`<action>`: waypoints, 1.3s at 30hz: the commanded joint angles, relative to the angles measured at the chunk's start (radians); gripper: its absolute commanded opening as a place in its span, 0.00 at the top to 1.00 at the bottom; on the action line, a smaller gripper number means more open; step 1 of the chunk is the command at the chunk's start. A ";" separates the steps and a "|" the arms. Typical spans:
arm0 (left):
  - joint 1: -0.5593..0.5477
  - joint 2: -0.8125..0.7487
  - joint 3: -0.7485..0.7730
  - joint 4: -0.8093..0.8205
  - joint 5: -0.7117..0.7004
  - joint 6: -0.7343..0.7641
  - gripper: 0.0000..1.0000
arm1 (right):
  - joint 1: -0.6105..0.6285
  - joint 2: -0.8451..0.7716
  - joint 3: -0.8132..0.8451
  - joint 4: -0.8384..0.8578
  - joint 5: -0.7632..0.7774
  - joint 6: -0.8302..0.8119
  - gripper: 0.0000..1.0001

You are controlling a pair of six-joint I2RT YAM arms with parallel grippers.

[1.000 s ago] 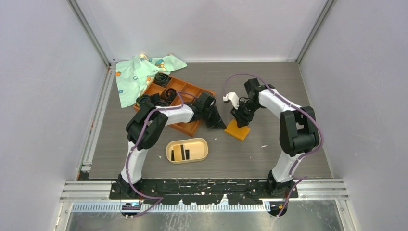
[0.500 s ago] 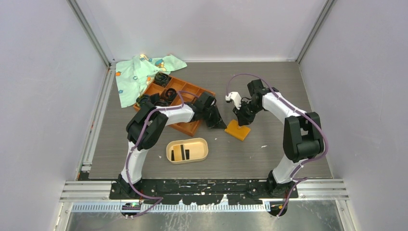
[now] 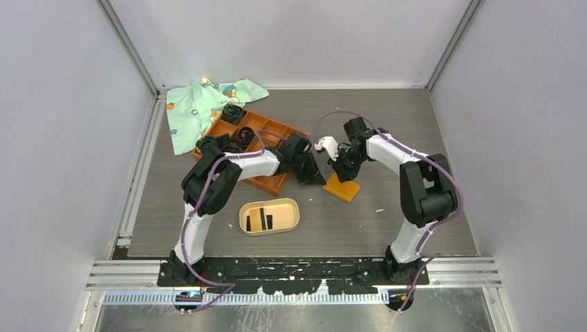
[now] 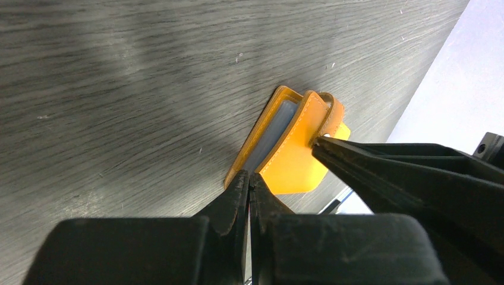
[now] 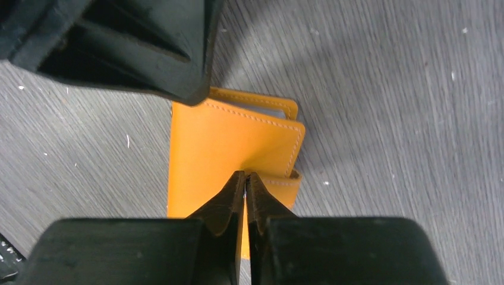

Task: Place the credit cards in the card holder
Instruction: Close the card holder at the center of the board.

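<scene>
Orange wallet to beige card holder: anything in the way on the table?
Nothing visible: bare table between the orange wallet and the card holder. The left gripper, at the wallet's corner, and the orange grid tray sit off that line.

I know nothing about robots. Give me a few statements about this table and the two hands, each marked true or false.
1. The left hand and the right hand are both at the orange wallet. True.
2. A green cloth lies at the far left of the table. True.
3. The wallet lies on the cloth. False: it lies on the bare table, well to the right of the cloth.
4. Both hands are wide open. False: each has its fingers together.
5. Dark cards are in the beige holder. True.
</scene>
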 commanded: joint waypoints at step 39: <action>-0.017 -0.106 0.055 0.040 0.006 0.085 0.90 | -0.122 -0.144 -0.106 -0.004 -0.235 -0.545 0.42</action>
